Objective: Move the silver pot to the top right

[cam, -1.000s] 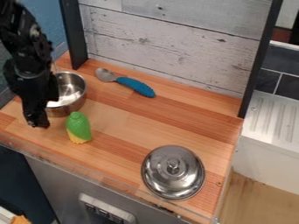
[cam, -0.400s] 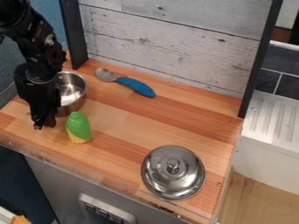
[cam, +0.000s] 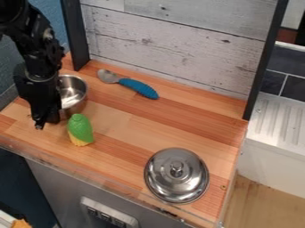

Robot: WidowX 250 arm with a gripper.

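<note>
The black gripper (cam: 45,122) hangs low at the left of the counter, in front of the left side of the silver pot (cam: 74,94). The pot stands upright and uncovered near the back left corner, its left part hidden behind the gripper. Whether the two touch I cannot tell. Toward the front right lies a round silver lid (cam: 177,175) with its knob up, well apart from the pot.
A green and yellow toy vegetable (cam: 80,129) is just in front of the pot. The blue-handled spoon (cam: 138,87) lies to the pot's right, near the back wall (cam: 173,44). Dark posts stand at both back corners.
Over the last second the gripper has shifted a little to the right, then slightly up in the view. The pot, lid, spoon and toy vegetable have stayed about where they were.
</note>
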